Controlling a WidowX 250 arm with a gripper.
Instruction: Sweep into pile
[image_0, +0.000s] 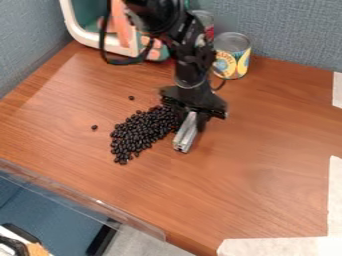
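- The black gripper (191, 114) pinches a silver bar (185, 134).
- With 12 at the picture's top, the big bunch of black beans (141, 131) is at 8 o'clock from it.
- The bar's long way runs from near 12 to near 6.
- Stray beans sit at 10 (131, 98) and 9 (94, 128).
- The gripper hides the bar's top; I can't tell if beans touch it.

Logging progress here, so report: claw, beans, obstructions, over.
Claw gripping silver bar. Black beans mostly bunched beside it, two strays apart. Cans behind, apparently out of the way.
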